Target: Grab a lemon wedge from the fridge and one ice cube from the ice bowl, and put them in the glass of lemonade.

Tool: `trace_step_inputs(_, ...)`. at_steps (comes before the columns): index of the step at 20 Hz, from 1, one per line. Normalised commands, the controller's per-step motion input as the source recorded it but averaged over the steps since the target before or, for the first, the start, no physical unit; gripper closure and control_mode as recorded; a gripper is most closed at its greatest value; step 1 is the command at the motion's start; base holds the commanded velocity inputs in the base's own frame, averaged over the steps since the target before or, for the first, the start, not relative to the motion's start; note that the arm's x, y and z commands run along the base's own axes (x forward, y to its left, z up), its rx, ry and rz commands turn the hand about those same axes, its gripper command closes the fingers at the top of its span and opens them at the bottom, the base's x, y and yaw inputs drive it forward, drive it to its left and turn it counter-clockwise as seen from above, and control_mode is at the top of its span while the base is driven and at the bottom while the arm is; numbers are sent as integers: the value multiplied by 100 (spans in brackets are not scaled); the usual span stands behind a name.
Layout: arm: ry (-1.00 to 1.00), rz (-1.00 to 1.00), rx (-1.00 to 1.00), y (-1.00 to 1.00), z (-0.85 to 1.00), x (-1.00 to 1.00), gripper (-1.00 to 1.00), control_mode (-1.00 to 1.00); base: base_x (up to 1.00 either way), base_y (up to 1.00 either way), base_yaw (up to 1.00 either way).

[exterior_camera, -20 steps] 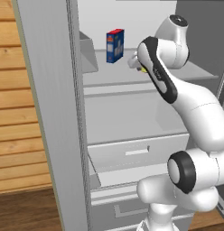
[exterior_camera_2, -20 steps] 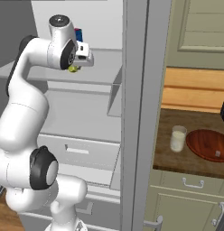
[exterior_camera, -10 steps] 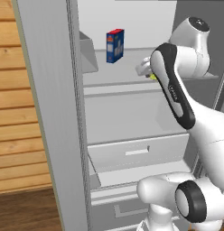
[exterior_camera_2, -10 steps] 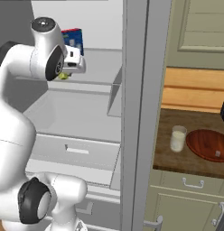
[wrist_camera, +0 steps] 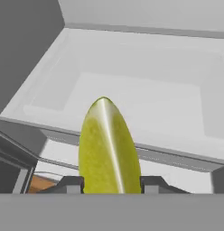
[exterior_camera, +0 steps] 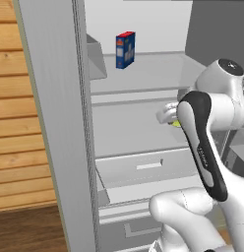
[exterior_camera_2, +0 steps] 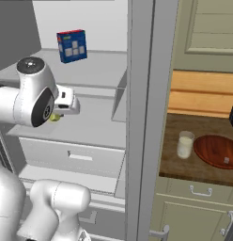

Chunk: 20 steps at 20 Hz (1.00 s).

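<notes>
The lemon wedge [wrist_camera: 109, 149] is bright yellow-green with a pale edge and stands upright between my finger tips; my gripper [wrist_camera: 111, 185] is shut on it. The wedge [exterior_camera: 177, 124] peeks out beside the hand [exterior_camera: 167, 114] in front of the open fridge's [exterior_camera: 55, 123] middle shelf. From the right, the wedge [exterior_camera_2: 54, 117] hangs under the gripper [exterior_camera_2: 66, 106]. The glass of lemonade [exterior_camera_2: 185, 144] stands on the wooden counter right of the fridge [exterior_camera_2: 139, 117], beside the reddish-brown ice bowl [exterior_camera_2: 217, 151], which holds a white ice cube [exterior_camera_2: 225, 160].
A blue box [exterior_camera: 125, 49] [exterior_camera_2: 71, 45] stands on the fridge's upper shelf. A drawer [exterior_camera: 143, 167] sits below the middle shelf. The grey fridge door post stands between my arm and the counter [exterior_camera_2: 184, 169]. Beige cabinets [exterior_camera_2: 207, 28] hang above the counter.
My hand has come down and back from the upper shelf toward the fridge's front, with the lemon wedge still held. The arm has swung low in both base views.
</notes>
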Motion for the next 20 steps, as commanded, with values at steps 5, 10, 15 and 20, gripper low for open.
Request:
trace_step_inputs(5,24,0,-2,4,-81,-63,100,-100,0,0,0)
trace_step_inputs(10,3,-4,-1,4,-2,-71,100,-100,0,0,0)
trace_step_inputs(15,0,-7,-1,0,31,-80,100,-100,0,0,0)
trace_step_inputs(20,0,-5,0,0,17,-28,100,-100,0,0,0)
